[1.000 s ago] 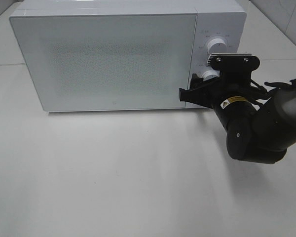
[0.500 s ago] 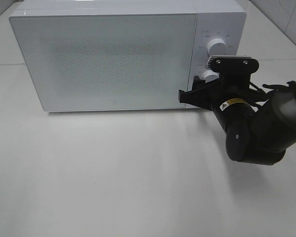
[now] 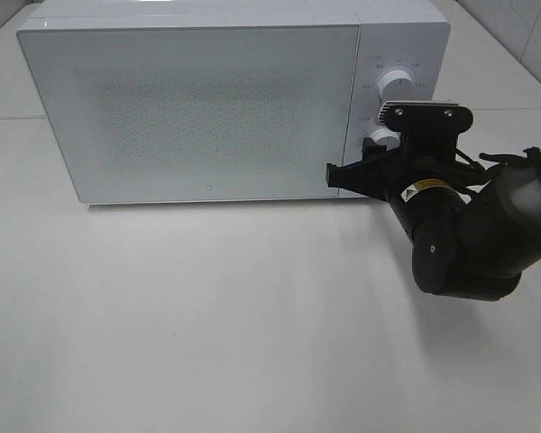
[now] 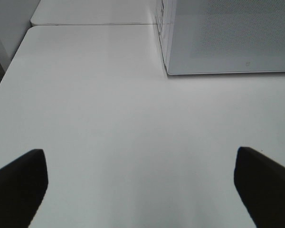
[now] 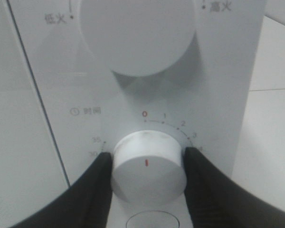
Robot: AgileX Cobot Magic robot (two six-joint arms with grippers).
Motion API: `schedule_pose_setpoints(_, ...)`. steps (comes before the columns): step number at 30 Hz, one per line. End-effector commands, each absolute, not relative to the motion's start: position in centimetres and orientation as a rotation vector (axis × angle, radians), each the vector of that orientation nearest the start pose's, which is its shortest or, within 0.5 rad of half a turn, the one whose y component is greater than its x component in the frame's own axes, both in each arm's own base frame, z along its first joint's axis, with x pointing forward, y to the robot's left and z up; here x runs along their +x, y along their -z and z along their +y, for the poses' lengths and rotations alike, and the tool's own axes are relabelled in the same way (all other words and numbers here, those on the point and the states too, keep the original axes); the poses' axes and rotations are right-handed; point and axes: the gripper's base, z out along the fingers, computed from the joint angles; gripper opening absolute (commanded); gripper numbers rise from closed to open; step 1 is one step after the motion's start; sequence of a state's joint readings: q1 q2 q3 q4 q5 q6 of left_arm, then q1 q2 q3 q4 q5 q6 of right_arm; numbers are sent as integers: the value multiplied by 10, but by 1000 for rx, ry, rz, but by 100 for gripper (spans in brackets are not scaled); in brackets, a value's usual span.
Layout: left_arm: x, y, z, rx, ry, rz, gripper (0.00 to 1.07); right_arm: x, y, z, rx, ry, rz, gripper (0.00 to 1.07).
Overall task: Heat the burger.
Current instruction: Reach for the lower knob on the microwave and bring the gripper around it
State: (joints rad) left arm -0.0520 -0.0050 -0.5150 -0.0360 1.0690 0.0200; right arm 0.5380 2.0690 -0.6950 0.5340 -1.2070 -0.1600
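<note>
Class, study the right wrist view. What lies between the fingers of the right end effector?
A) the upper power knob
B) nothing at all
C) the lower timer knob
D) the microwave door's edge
C: the black fingers of the right end effector sit against both sides of the lower timer knob, below the upper knob.

One microwave (image 3: 198, 99); two dials (image 3: 395, 83); one table (image 3: 207, 316)
</note>
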Motion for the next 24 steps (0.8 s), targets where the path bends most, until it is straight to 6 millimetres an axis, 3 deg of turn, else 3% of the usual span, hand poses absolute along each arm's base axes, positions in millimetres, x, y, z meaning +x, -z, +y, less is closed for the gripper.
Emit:
schedule_pose_setpoints(1, -11, -281, -2, 66, 66, 2018, 101, 317, -124, 136, -28, -16, 1528, 21)
schedule_pose_setpoints(4, -11, -281, -2, 66, 66, 2018, 101, 317, -124, 136, -29, -17, 1528, 16)
schedule_pose_setpoints(10, -11, -281, -2, 66, 66, 2018, 101, 317, -124, 137, -1, -58, 1528, 15)
schedule_pose_setpoints(12, -11, -281, -2, 66, 66, 2018, 101, 317, -125, 137, 176, -247, 1520, 15)
schedule_pose_setpoints(15, -11, -281, -2, 66, 66, 2018, 101, 317, -125, 137, 242, -316, 1514, 16)
schedule_pose_setpoints(16, -11, -281, -2, 66, 66, 2018, 101, 317, -125, 137, 375, -454, 1497, 16)
schedule_pose_setpoints(18, -11, -281, -2, 66, 66, 2018, 101, 317, -125, 137, 439, -520, 1486, 16)
schedule_pose_setpoints(20, -11, -281, -2, 66, 66, 2018, 101, 317, -124, 138, 765, -865, 1405, 16)
schedule_pose_setpoints(21, -11, -281, -2, 66, 66, 2018, 101, 317, -124, 138, 765, -865, 1405, 16)
schedule_pose_setpoints(23, -11, -281, -2, 66, 66, 2018, 101, 317, -124, 140, 977, -1107, 1320, 17)
schedule_pose_setpoints(24, -11, -281, -2, 66, 66, 2018, 101, 317, -124, 140, 977, -1107, 1320, 17)
